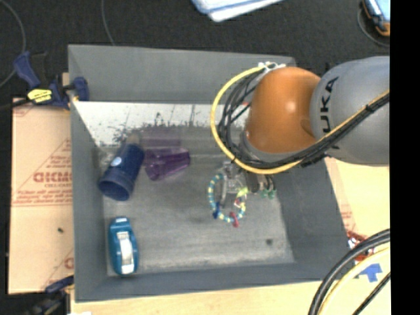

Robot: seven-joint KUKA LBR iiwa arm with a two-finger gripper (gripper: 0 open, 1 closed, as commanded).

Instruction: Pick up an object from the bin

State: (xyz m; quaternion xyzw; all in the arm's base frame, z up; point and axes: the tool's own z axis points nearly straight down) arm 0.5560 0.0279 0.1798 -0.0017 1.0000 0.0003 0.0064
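Bracelet (223, 216) of small multicoloured beads loops on the bin's (177, 77) bare grey floor. Gripper (231, 188) hangs over the loop, its spread impossible to tell. Open floor lies left.

The bin (177, 77) is plain grey, its far wall speckled dark. The blue cup (122, 171) is deep navy; the purple cup (167, 163) is see-through violet. The tape dispenser (123, 245) is bright blue and white. The bead ring (226, 207) mixes green, blue, yellow and red (tiny beads). The arm (357, 120) is grey, its cover (282, 110) orange.
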